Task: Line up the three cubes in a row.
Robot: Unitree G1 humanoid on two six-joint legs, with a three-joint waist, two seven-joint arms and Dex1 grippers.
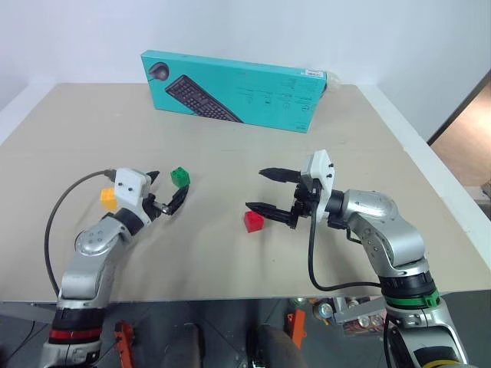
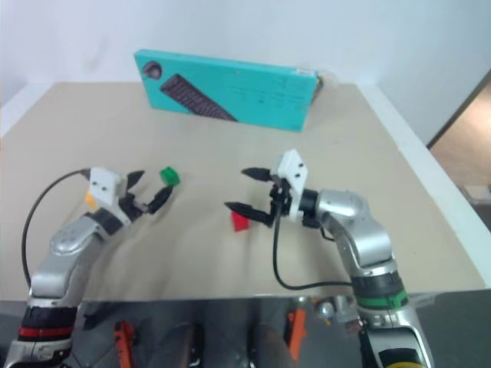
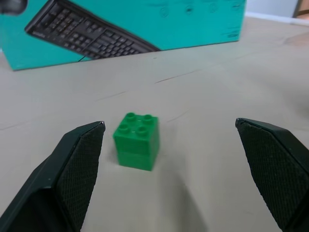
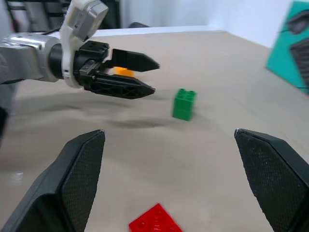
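Three studded cubes lie on the tan table point(image 1: 230, 138). The green cube point(image 1: 179, 177) stands upright just beyond my left gripper point(image 1: 170, 185), which is open and level, its fingertips short of the cube; the left wrist view has the green cube point(image 3: 136, 140) nearer one black finger point(image 3: 77, 169). Beside my left wrist lies the yellow-orange cube point(image 1: 108, 198). The red cube point(image 1: 253, 221) rests on the table under my right gripper point(image 1: 254, 188), which is open, raised and empty. The right wrist view looks over the red cube point(image 4: 155, 222) toward my left gripper point(image 4: 155, 76).
A large teal keyboard box point(image 1: 230, 88) stands on edge at the back of the table. The table's front edge runs just behind both arms, and a cable loops from each wrist. Bare tabletop lies between the cubes and the box.
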